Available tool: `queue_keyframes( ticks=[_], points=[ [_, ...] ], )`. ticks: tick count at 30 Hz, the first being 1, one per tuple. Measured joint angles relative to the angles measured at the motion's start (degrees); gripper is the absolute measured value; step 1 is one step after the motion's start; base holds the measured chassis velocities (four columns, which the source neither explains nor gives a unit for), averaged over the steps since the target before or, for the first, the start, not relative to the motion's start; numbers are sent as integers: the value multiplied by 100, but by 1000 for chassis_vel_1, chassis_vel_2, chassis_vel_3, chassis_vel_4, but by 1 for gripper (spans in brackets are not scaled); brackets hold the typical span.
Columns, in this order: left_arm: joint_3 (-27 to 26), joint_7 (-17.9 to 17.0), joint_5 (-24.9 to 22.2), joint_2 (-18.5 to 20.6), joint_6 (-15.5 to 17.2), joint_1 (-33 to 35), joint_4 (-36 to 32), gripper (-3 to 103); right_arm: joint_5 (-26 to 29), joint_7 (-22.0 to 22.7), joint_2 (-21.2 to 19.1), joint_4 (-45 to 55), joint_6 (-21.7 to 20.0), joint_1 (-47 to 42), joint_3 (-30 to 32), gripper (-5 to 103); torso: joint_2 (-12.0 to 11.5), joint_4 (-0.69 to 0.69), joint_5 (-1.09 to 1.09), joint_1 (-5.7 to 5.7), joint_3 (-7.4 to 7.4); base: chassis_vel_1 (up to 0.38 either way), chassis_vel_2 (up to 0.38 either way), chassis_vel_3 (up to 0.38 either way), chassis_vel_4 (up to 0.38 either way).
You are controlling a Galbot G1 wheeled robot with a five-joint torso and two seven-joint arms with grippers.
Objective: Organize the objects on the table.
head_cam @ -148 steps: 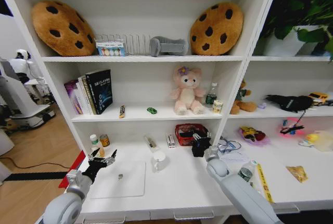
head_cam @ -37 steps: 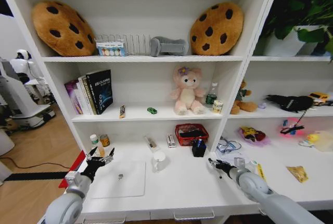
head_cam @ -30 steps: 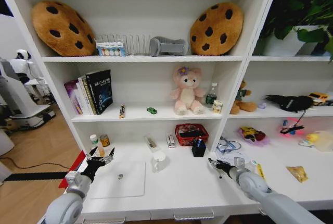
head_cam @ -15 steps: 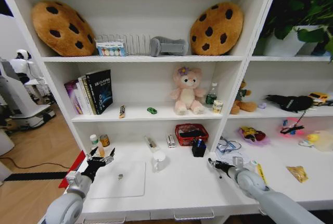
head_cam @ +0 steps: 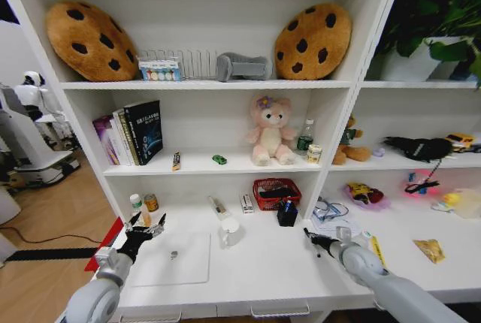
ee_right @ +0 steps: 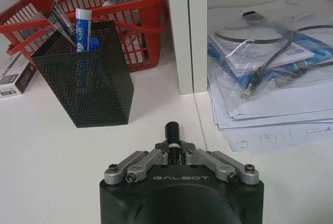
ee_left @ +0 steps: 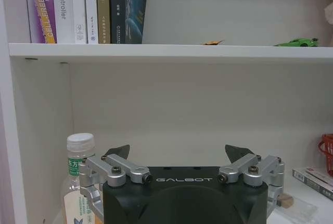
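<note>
The right gripper (ee_right: 173, 153) is clamped on a black marker (ee_right: 172, 133), which stands up between its fingers. It hangs low over the white table (head_cam: 270, 267), just short of a black mesh pen holder (ee_right: 86, 75) that already has a blue pen (ee_right: 82, 20) sticking out of it. Behind the holder sits a red basket (ee_right: 132, 5), and to the other side of the shelf's upright lies a heap of papers and bagged cables (ee_right: 265, 52).

Over on the left, the left gripper (head_cam: 143, 231) hovers with its fingers spread wide and nothing in them, at the far left corner of the closed silver laptop (head_cam: 173, 259). A white mug (head_cam: 230, 231) stands beside the laptop. A small bottle (ee_left: 78, 182) stands just past that gripper, against the shelf wall. On the shelf above, a tiny green car (head_cam: 219, 159) rests beside a pink bear (head_cam: 269, 131).
</note>
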Motion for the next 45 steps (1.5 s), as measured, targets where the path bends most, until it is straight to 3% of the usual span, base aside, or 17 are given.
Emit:
queue_keyframes(
  ticks=[8,13,20,23,26,31,33,45],
  points=[
    [2,-2,-1,2,-1,-7,1,100,-25,4,12,173,67,-24,52,10,0,0,0,0,0,0,0,0,0],
    [0,-2,0,3,-2,4,0,100,-567,8,66,377,372,-86,103,10,0,0,1,0,0,0,0,0,0],
    [-1,-3,0,13,-4,-27,21,100,-818,271,31,949,463,-286,381,10,0,0,-1,0,0,0,0,0,0],
    [0,-3,-1,14,-4,-43,26,100,-1119,360,19,1164,662,-357,479,10,0,-1,-1,0,0,0,0,0,0],
    [2,-3,-6,12,-4,-59,39,100,-1806,440,48,1285,987,-292,483,10,0,-1,1,0,0,0,0,0,0],
    [1,-5,-6,11,-4,-57,44,100,-1971,510,86,1382,1136,-178,417,10,0,0,0,0,0,0,0,0,0],
    [-3,-6,-6,5,-4,-44,40,100,-2294,464,172,1324,1487,-69,315,10,0,0,0,0,0,0,0,0,0],
    [186,-45,-26,51,23,-184,54,100,-2195,476,722,785,2214,463,-108,10,-1,1,1,0,0,0,0,0,0]
  ],
)
